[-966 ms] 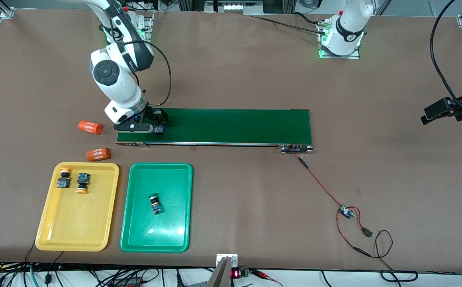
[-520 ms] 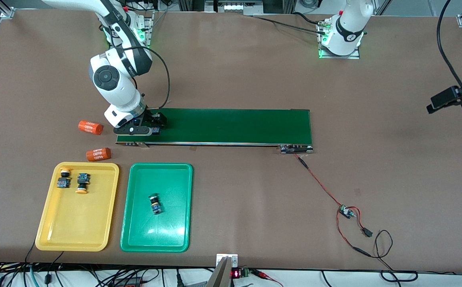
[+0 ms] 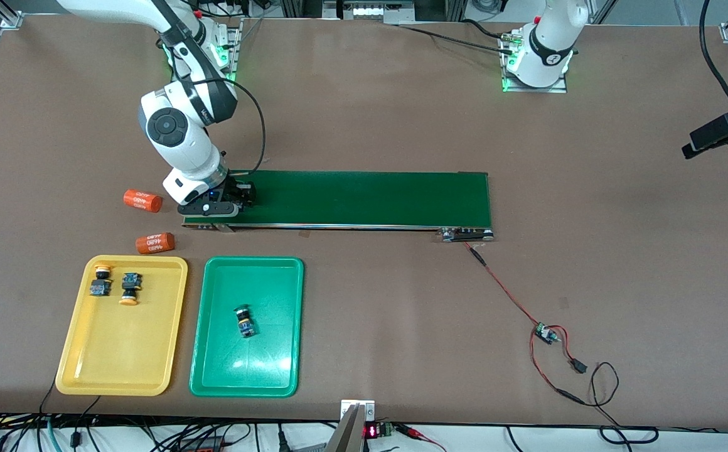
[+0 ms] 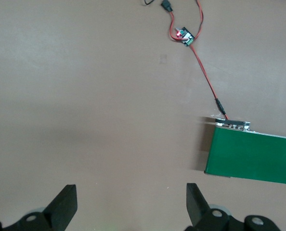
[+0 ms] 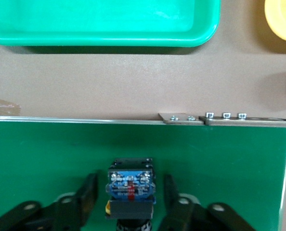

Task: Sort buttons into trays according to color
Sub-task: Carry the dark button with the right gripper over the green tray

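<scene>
White rounded arms (image 3: 182, 135) with black joint bands; black pincers (image 4: 128, 211); black cable looped alongside.

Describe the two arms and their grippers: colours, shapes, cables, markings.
Both arms are glossy white with black joint bands. The right arm has a round black cap and a looping black cable. Right gripper and left gripper have flat matte-black fingers. Green lights glow at both bases.

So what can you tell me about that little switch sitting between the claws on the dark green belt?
The small push-button switch has a dark body with a blue terminal face, silver screws and a red mark. It lies on the dark green conveyor belt at the right arm's end, between the right gripper's black fingers, which stand close beside it; contact is unclear.
</scene>
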Available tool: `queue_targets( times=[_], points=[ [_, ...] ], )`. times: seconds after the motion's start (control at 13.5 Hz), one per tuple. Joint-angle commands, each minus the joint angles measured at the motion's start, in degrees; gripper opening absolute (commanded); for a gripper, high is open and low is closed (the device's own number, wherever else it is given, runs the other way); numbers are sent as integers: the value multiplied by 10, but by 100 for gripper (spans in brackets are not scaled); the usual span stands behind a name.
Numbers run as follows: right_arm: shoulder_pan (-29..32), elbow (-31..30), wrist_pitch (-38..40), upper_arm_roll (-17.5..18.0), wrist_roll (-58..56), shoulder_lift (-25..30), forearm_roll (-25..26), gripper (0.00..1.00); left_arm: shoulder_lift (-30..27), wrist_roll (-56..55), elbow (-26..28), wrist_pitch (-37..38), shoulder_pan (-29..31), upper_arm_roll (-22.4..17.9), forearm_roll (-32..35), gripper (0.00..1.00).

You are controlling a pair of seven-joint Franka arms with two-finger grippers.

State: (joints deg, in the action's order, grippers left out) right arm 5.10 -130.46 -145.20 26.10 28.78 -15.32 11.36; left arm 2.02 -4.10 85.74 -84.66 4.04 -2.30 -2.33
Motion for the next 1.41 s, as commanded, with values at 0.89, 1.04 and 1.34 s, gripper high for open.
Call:
queue_targets(
  times=[0.89, 1.04, 1.34],
  points=[
    [11, 301, 257, -23, -103, -3, 2, 11, 5, 2, -10, -4, 50, 4, 0, 100],
    [8, 353, 244, -31, -123, -40, 0, 11, 1, 0, -37, 8, 45, 14, 3, 100],
    [-2, 419, 159, -31, -127, -126, 2, 12, 54, 8, -49, -9, 43, 9, -36, 100]
  ],
)
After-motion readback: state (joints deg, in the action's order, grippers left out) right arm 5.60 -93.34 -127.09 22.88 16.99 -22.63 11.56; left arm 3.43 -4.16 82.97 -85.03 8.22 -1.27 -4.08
